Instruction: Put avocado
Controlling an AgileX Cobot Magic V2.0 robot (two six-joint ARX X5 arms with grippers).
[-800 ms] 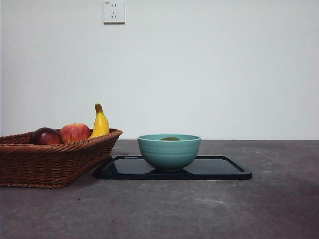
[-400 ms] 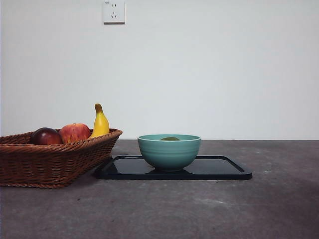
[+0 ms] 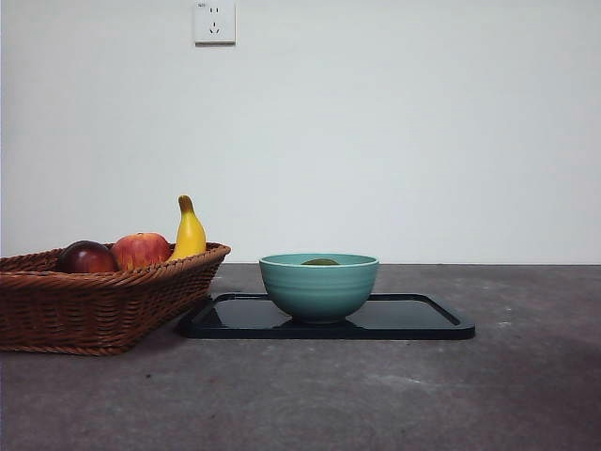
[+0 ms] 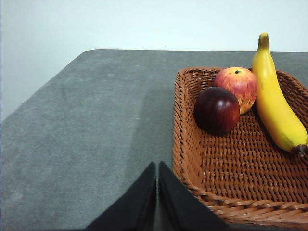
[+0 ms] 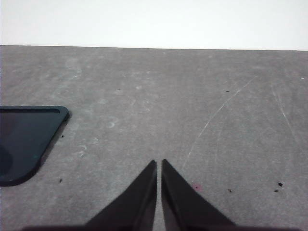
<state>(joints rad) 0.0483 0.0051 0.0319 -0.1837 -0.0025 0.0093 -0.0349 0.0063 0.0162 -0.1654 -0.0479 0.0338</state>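
One avocado [image 3: 320,262] lies inside the teal bowl [image 3: 319,289], only its olive top showing above the rim. The bowl stands on a black tray [image 3: 413,319] on the grey surface [image 3: 376,395]. At the tray's nine o'clock, a wicker basket [image 3: 94,310] holds a dark red fruit [image 3: 86,257], an apple [image 3: 141,250] and a banana [image 3: 190,231]. The left hand [image 4: 157,180] is closed and empty beside the basket; the right hand [image 5: 159,178] is closed and empty over bare surface.

I see nothing changed over the last 1 second: no object has moved and no arm has entered.
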